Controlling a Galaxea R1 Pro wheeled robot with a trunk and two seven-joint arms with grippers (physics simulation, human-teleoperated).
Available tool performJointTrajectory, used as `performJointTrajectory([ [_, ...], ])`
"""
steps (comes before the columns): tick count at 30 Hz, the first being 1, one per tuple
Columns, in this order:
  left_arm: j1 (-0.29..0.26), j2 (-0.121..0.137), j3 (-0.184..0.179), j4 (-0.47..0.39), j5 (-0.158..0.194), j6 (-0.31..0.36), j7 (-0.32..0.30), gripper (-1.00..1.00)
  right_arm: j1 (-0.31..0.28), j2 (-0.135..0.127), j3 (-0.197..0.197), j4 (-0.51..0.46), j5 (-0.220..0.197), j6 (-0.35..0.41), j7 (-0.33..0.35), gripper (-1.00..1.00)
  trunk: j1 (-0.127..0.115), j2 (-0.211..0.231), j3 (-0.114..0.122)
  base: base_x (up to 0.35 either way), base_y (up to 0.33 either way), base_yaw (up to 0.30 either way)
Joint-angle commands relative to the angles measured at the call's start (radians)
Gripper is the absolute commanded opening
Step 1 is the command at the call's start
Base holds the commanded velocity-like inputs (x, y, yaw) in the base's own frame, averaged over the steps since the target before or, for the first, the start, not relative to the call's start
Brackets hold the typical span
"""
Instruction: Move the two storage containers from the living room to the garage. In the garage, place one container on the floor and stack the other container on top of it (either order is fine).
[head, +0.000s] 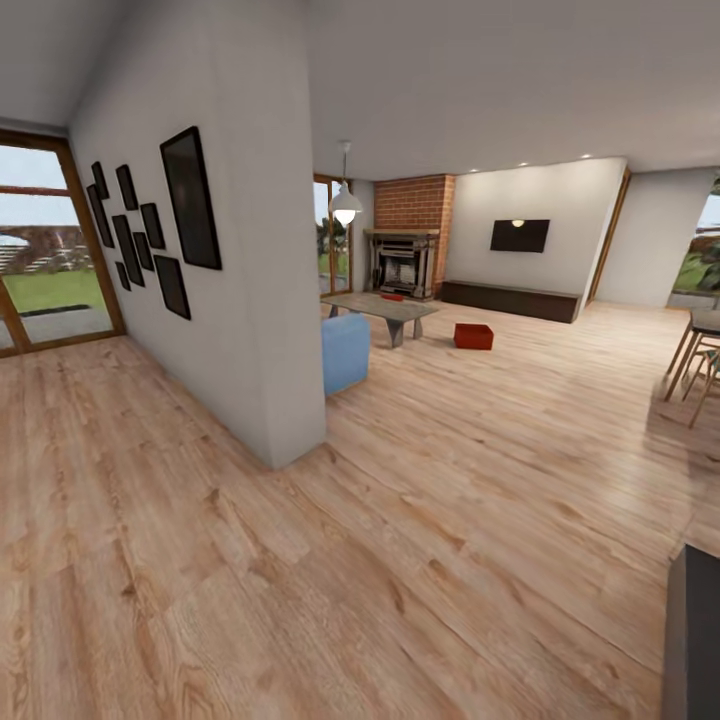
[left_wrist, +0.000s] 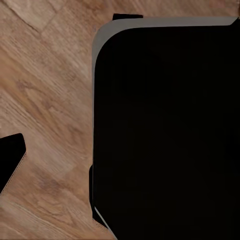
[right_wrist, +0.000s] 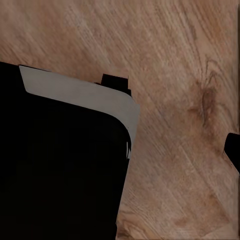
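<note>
- Storage containers are far off across the living room: one orange-red rectangular open-top bin (head: 473, 336) sits on the light wood plank floor (head: 420, 520), just beside the low grey glass-topped surface (head: 382, 308).
- Near first: the wrist views look down at plank flooring past a large black rounded body with a pale grey edge (left_wrist: 165, 125); a dark tip shows at each picture's margin, possibly a pincer finger, so I cannot tell how far either pincer is open or whether it has hold of anything.
- Midway, a white partition wall (head: 250, 300) carries black picture frames (head: 190, 198); a light blue cushioned seat (head: 345, 352) stands behind its end.
- Behind the grey surface lies a small red thing (head: 392, 297), perhaps the second bin.
- Farthest, the brick fireplace (head: 404, 262) and wall TV (head: 519, 235).
</note>
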Motion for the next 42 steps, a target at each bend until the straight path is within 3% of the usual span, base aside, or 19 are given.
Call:
performJointTrajectory([
  [1,0.0,0.0,0.002,-0.001,0.002,-0.001,0.001,1.0,0.0,0.001,0.008,0.003,-0.01,-0.004,0.006,1.0,0.001,0.0,-0.001,0.32,0.0,0.0],
  [25,0.0,0.0,0.002,0.0,0.002,-0.001,0.001,1.0,0.0,0.001,0.009,0.003,-0.009,-0.004,0.006,1.0,0.001,0.0,-0.001,0.32,-0.001,0.0],
  [42,0.0,0.0,0.002,-0.001,0.002,-0.001,0.001,1.0,0.0,0.001,0.007,0.003,-0.011,-0.004,0.005,1.0,0.001,0.0,-0.001,0.32,-0.113,-0.011],
])
